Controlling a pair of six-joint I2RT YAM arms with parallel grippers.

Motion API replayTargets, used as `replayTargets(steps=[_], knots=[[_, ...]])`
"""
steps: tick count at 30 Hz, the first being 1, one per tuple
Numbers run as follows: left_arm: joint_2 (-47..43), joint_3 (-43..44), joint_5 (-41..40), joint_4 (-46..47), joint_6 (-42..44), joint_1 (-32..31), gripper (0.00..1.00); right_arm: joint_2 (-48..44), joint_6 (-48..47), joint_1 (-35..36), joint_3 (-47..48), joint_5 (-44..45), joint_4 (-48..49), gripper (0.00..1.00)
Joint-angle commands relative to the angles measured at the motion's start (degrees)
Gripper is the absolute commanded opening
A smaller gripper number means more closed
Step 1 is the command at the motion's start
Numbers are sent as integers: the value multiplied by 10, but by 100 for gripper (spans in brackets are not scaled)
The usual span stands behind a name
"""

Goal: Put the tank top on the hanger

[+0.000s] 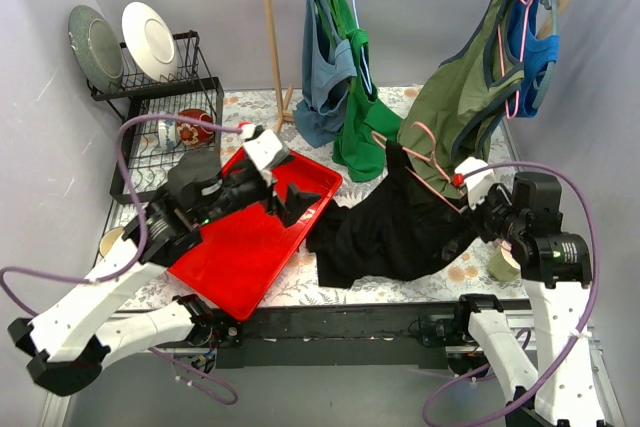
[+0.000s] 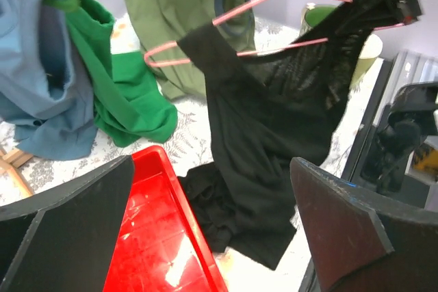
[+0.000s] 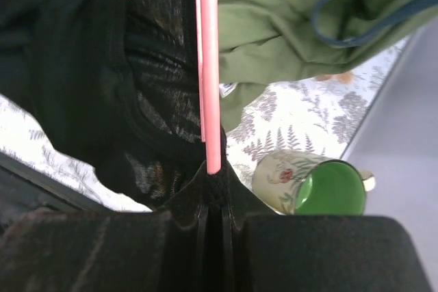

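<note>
Fern-print cloth (image 1: pixel 255 105), tank top (image 1: pixel 390 232) (wire hanger (image 3: pixel 207 66))

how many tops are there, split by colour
soft black fabric tank top: 1
olive green fabric top: 1
bright green fabric top: 1
blue-grey fabric top: 1
bright blue fabric top: 1
Total: 5

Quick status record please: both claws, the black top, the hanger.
left claw: open, empty, over the tray
right claw: shut on the hanger wire
hanger: pink, held up off the table, tilted
tank top: black, hanging from the hanger, hem bunched on the table beside the tray
nearby: mug, green inside, close to the right claw
</note>
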Motion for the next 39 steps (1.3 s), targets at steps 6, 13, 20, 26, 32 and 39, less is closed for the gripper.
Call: replayTargets(steps=[6, 13, 20, 26, 32, 39], knots=[[-155, -125, -39, -17, -96, 0, 98, 170, 106, -4, 224, -1, 125, 1], [-229, -176, -38, -29, -149, 1, 98, 336, 186, -4, 399, -16, 147, 1], [-260, -192, -41, -37, -179, 0, 98, 440, 275, -2, 509, -36, 196, 1], [-277, -211, -54, -28, -201, 0, 98, 512, 321, 3, 567, -13, 240, 1], [-284, -228, -61, -24, -213, 0, 98, 571, 332, 3, 597, 5, 258, 1], [-286, -232, -71, -22, -217, 0, 98, 593, 327, 4, 580, 3, 261, 1]])
